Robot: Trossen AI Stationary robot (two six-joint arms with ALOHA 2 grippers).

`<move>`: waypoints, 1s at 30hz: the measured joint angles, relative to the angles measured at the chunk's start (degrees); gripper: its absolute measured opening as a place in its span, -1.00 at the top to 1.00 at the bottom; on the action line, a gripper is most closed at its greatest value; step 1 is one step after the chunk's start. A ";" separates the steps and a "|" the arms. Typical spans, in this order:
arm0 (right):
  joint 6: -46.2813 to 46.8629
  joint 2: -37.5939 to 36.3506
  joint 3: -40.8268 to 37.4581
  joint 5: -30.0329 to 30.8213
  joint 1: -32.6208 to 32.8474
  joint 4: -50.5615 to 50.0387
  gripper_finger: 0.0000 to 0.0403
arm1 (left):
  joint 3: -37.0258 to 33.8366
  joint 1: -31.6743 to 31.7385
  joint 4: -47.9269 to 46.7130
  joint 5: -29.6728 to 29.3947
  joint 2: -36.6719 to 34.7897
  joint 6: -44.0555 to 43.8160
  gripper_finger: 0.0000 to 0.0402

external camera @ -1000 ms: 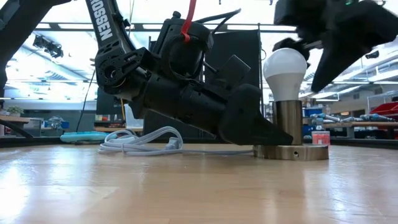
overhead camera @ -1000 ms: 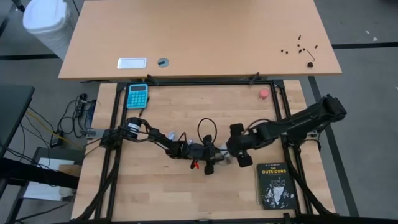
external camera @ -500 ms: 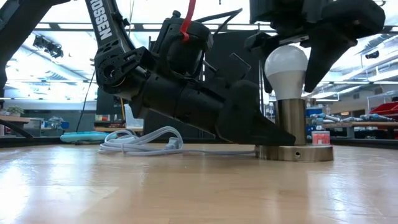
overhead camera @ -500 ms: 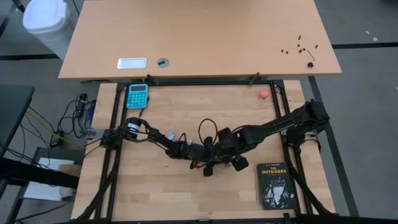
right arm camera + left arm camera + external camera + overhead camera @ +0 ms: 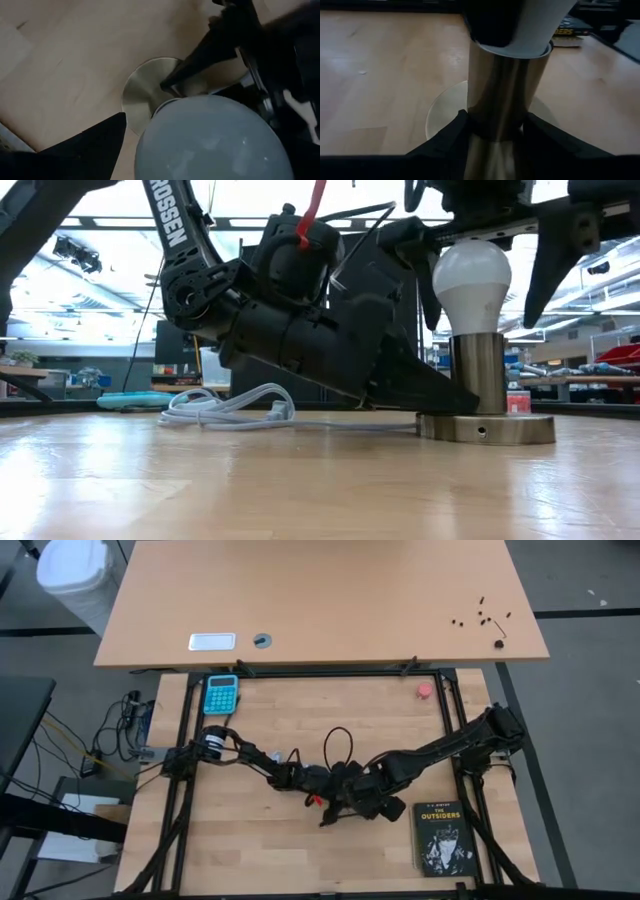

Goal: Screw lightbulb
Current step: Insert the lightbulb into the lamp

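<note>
lightbulb [image 5: 471, 277] stands upright in the metal socket [image 5: 478, 370], whose round base [image 5: 486, 428] sits on the desk [image 5: 300, 480], a little toward 5 o'clock of the desk's middle. left claw [image 5: 492, 131] is clamped low on the socket post, one finger on each side. right claw [image 5: 480, 220] hangs over the bulb from above, its fingers [image 5: 553, 255] spread wide on either side of the glass without pressing it. white cord [image 5: 225, 408] lies coiled behind the left arm. black book [image 5: 443, 837] lies toward 4 o'clock.
</note>
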 joint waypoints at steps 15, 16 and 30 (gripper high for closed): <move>-10.04 0.33 -0.02 0.10 0.82 3.89 -0.77 | -0.02 0.83 0.61 4.62 0.00 -0.38 0.09; -10.04 0.33 -0.02 0.13 0.82 4.10 -0.75 | -0.02 0.83 0.74 4.50 0.00 -0.38 0.09; -9.43 0.33 -0.07 0.10 -0.36 3.18 -0.39 | -0.09 -1.67 2.35 -4.47 0.15 5.53 0.04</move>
